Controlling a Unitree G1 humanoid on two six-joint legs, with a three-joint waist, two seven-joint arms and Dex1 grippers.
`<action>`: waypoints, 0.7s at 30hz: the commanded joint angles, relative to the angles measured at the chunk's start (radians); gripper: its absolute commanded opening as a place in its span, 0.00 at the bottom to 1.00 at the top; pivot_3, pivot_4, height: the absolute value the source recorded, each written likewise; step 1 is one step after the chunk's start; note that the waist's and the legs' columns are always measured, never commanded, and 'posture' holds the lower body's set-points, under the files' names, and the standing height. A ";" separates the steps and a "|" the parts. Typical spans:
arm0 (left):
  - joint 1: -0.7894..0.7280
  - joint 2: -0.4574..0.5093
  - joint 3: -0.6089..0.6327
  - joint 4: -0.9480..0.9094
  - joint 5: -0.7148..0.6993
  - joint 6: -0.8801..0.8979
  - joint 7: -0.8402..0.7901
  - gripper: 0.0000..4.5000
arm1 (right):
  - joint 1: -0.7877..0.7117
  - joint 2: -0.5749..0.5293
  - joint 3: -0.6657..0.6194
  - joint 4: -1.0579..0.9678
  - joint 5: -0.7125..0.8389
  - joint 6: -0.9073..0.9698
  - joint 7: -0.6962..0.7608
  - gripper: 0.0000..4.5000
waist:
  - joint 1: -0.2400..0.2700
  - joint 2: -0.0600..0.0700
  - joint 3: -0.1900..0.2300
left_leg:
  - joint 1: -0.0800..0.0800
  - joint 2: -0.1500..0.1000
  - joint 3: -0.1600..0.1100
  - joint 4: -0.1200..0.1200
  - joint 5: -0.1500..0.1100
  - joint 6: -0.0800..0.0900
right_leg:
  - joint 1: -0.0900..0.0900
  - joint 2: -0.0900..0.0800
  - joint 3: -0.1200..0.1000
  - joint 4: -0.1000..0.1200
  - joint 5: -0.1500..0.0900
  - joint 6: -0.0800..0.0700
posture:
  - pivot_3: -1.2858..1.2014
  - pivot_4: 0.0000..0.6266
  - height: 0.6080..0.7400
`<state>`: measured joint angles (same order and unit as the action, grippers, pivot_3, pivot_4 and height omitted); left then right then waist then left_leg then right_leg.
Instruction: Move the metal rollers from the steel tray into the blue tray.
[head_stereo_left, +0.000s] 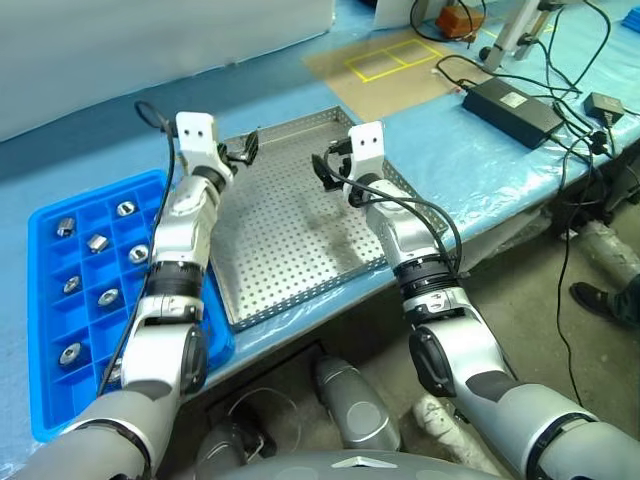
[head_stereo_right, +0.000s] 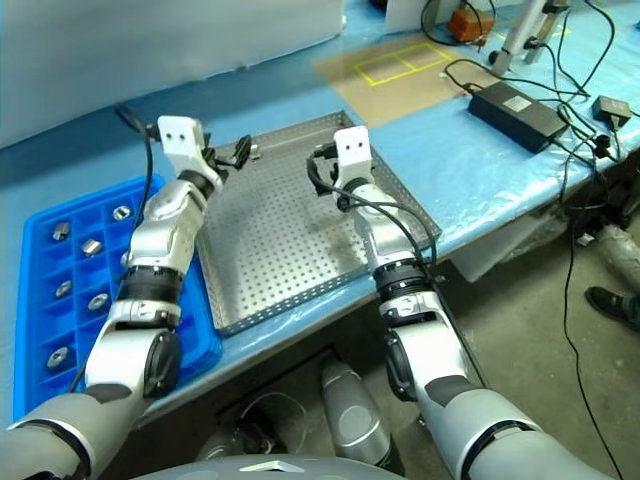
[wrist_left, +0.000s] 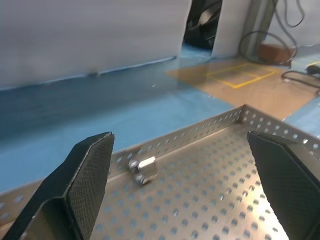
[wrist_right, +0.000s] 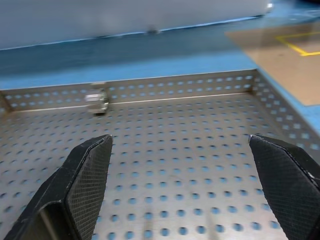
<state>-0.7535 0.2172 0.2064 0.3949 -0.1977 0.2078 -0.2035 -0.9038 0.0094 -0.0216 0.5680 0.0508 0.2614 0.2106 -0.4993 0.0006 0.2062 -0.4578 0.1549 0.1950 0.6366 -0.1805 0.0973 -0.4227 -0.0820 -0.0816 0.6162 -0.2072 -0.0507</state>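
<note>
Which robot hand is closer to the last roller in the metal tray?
Left. The left gripper is just short of the roller by the tray's far wall; the right gripper hangs farther off, mid-tray.

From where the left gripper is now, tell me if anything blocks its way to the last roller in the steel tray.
Nothing visible does. The roller lies alone against the far rim of the steel tray, with only bare perforated floor between it and the open left gripper. The right gripper, also open, hangs off to the side over the tray.

You have at least eight metal rollers (head_stereo_left: 98, 243) sitting in the blue tray (head_stereo_left: 45, 400), each in its own compartment, and one roller (wrist_left: 143, 169) left in the steel tray (head_stereo_left: 290, 250), against its far rim.
</note>
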 joint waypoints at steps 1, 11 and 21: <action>0.041 0.005 0.012 -0.179 -0.013 0.068 0.050 1.00 | -0.056 0.038 0.014 0.018 0.021 -0.059 0.023 1.00 | 0.025 0.000 0.000 | 0.000 0.000 0.000 0.001 0.000 0.000 | 0.000 0.000 0.000 0.001 0.000 0.000 | 0.32 0.24 1.00; 0.166 -0.019 0.050 -0.445 -0.011 0.147 0.187 1.00 | -0.295 0.068 -0.037 0.403 0.013 -0.199 -0.040 1.00 | 0.229 0.001 0.001 | 0.013 -0.001 0.000 0.003 0.002 -0.005 | 0.012 -0.007 -0.002 0.008 0.001 -0.001 | 0.44 0.24 1.00; 0.254 -0.027 0.083 -0.596 -0.033 0.141 0.226 1.00 | -0.363 0.117 -0.037 0.538 0.002 -0.309 -0.022 1.00 | 0.478 0.002 0.001 | 0.018 -0.001 0.006 -0.011 0.007 -0.014 | 0.006 -0.006 0.002 0.009 0.000 -0.002 | 0.50 0.24 1.00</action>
<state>-0.5016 0.1898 0.2861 -0.1405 -0.2249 0.3585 0.0154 -1.2125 0.1241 -0.0533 1.1195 0.0503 -0.0148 0.1925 -0.0209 0.0026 0.2074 -0.4403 0.1542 0.2020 0.6247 -0.1724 0.0825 -0.4179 -0.0884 -0.0785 0.6252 -0.2071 -0.0526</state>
